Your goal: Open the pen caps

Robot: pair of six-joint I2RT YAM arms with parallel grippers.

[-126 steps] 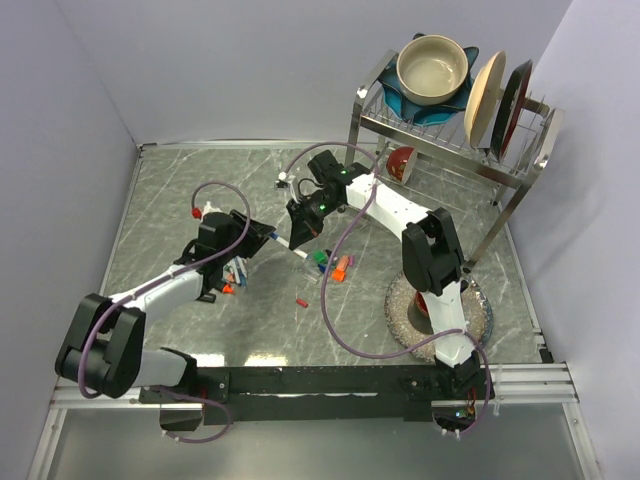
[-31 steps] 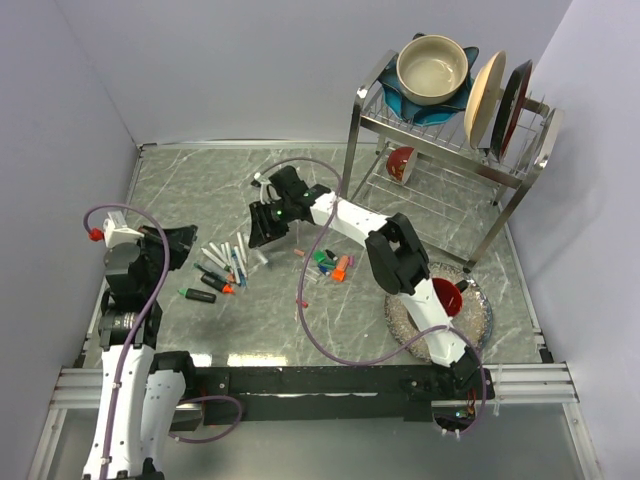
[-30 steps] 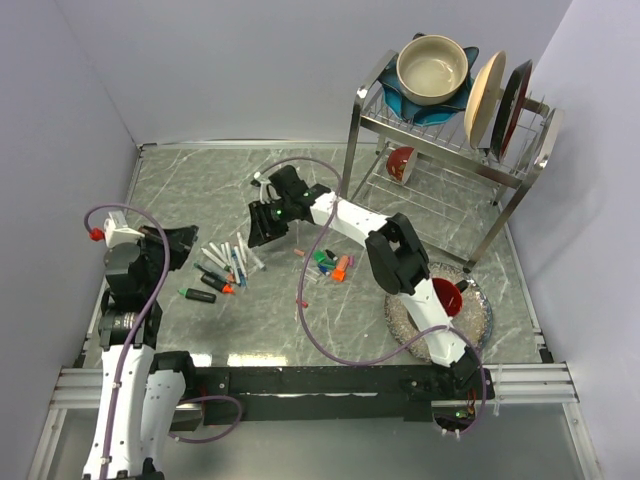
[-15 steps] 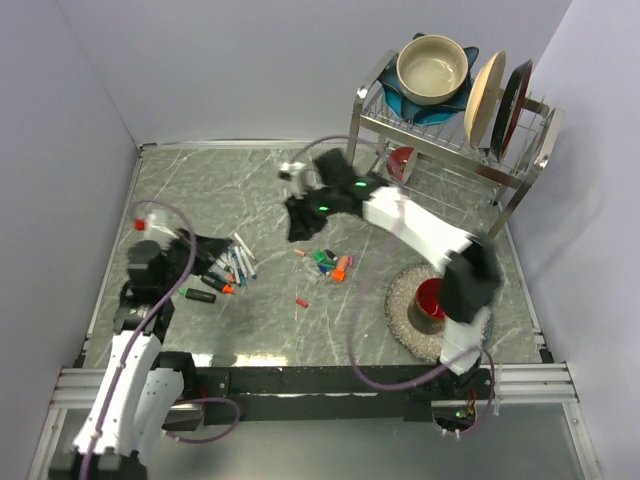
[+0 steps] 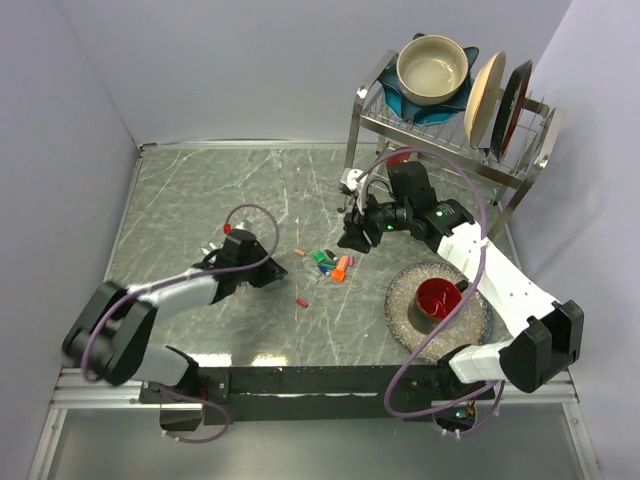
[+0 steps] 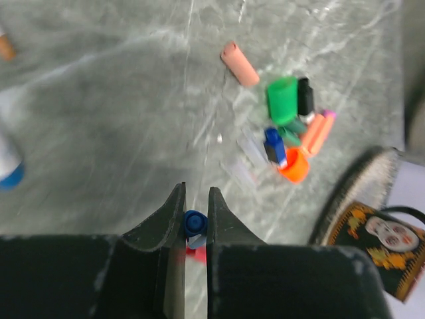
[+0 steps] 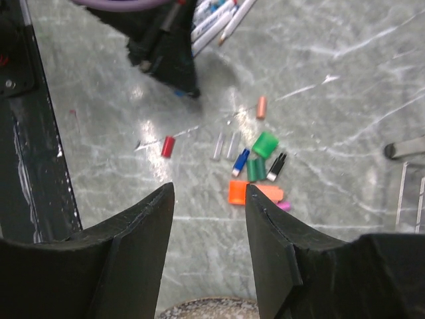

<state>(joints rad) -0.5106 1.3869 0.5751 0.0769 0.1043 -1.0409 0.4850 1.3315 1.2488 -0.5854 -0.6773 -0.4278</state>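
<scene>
Several loose pen caps (image 5: pixel 330 263) lie in a heap mid-table: green (image 7: pixel 265 143), blue (image 7: pixel 241 161), black (image 7: pixel 277 166) and orange (image 7: pixel 237 192). A red cap (image 5: pixel 301 300) and a salmon cap (image 7: pixel 261 107) lie apart from the heap. My left gripper (image 6: pixel 194 222) is low over the table left of the heap, shut on a blue pen cap (image 6: pixel 194 220) with a bit of white barrel behind it. White markers (image 7: pixel 216 16) lie behind the left gripper (image 7: pixel 169 56). My right gripper (image 7: pixel 209 189) hangs open above the heap, holding nothing.
A metal dish rack (image 5: pixel 450 130) with a bowl and plates stands at the back right. A round speckled plate (image 5: pixel 400 305) with a red mug (image 5: pixel 437 300) sits at the front right, close to the caps. Grey walls close in the left and the back.
My left arm swung down and to the right, over the markers toward the caps. My right arm pulled back from the markers to above the cap heap, its jaws now half open.
</scene>
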